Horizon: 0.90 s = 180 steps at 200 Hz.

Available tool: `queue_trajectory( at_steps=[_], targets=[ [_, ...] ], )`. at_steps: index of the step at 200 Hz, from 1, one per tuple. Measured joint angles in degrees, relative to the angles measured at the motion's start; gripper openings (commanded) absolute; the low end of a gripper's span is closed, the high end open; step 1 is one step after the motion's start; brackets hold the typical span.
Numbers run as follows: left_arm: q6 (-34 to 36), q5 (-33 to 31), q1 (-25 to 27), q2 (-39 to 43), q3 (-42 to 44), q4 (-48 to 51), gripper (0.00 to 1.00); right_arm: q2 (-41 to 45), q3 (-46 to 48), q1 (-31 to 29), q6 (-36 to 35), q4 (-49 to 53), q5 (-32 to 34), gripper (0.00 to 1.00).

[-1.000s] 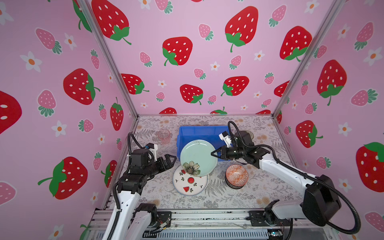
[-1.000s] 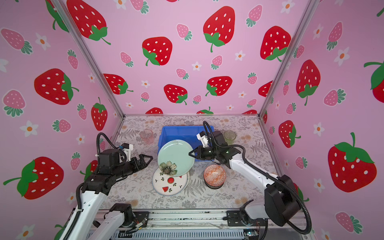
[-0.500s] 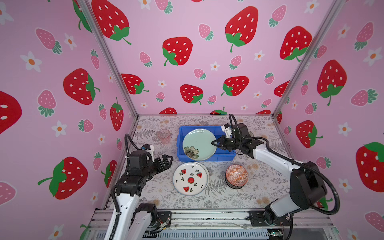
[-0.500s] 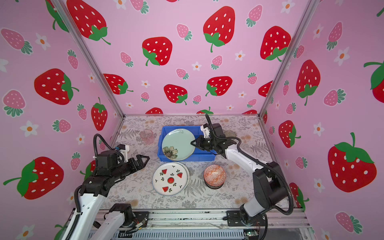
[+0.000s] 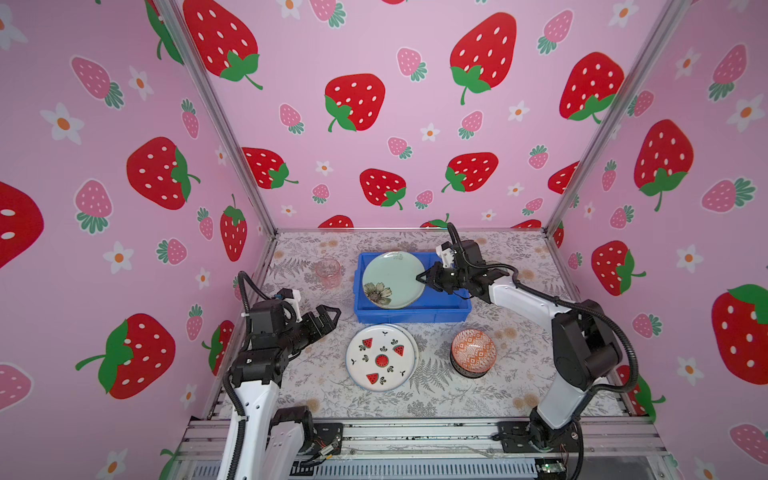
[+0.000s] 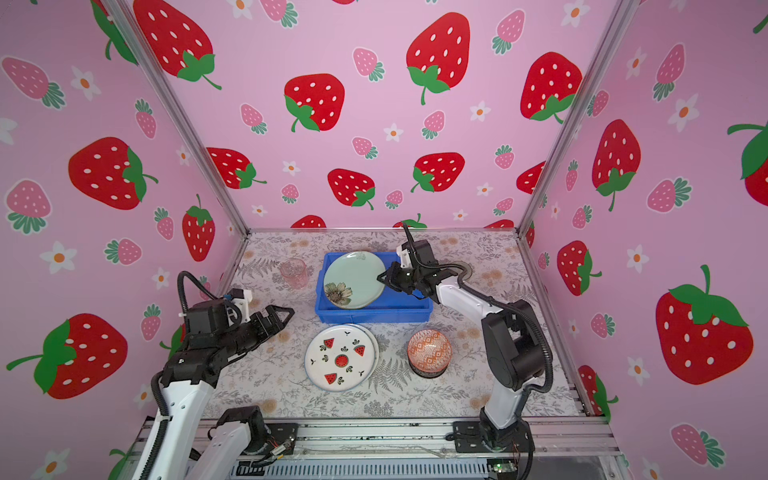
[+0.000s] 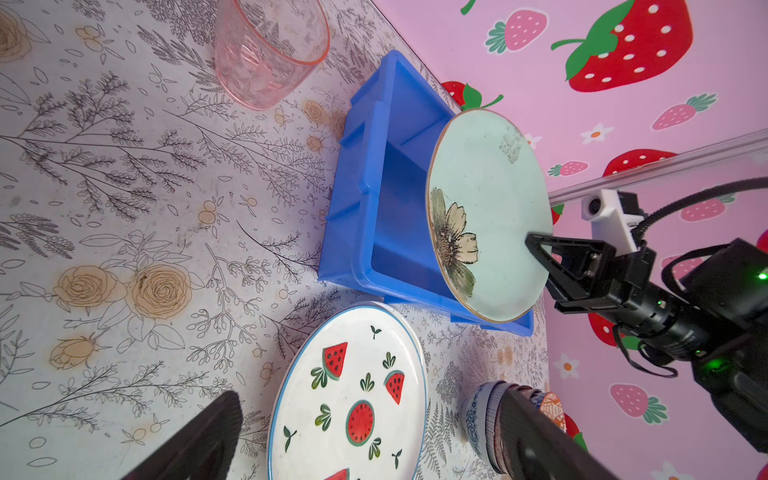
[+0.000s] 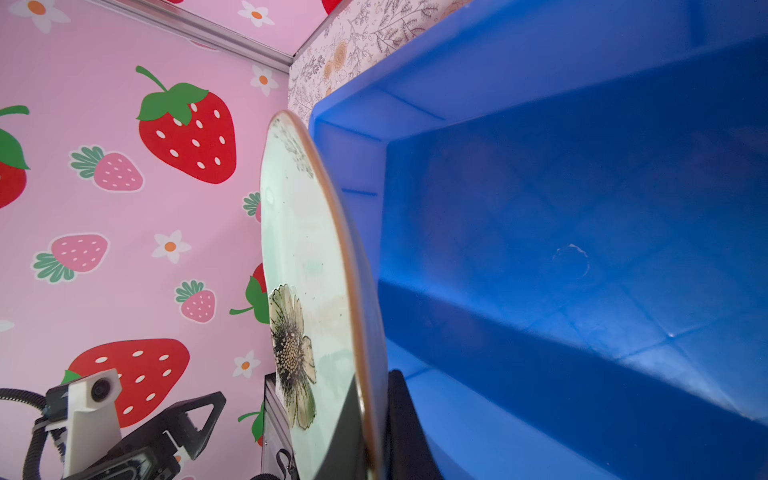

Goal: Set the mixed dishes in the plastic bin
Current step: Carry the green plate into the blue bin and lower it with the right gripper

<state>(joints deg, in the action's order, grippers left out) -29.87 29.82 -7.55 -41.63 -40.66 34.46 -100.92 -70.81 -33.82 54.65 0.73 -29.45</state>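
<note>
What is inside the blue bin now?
The pale green plate hangs tilted above it, its rim held by the right hand. The bin floor beside it is bare; the part under the plate is covered.

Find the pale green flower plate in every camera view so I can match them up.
Top view: pale green plate at centre, over the blue bin.
Top view: plate slightly left of centre, over the bin.
Left wrist: plate tilted above the bin's opening.
Right wrist: plate edge-on beside the bin's inside wall.
Shared landmark: the blue bin.
</note>
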Motion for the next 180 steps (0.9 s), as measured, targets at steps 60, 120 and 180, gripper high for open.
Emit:
queue_trajectory(
  at_steps=[60,120,180],
  targets=[
    [-1.03,5.18,-6.10,-2.03,1.20,-2.58,1.00,-4.31,-0.02,0.00,1.05,-1.01,0.92,0.00],
    [-1.88,7.58,-8.48,-3.08,1.75,-4.09,1.00,-7.78,-0.28,0.20,2.23,-3.93,1.31,0.00],
    [-2.29,8.63,-8.96,-3.56,1.86,-4.70,1.00,-11.43,-0.28,0.20,2.64,-4.57,1.77,0.00]
  ],
)
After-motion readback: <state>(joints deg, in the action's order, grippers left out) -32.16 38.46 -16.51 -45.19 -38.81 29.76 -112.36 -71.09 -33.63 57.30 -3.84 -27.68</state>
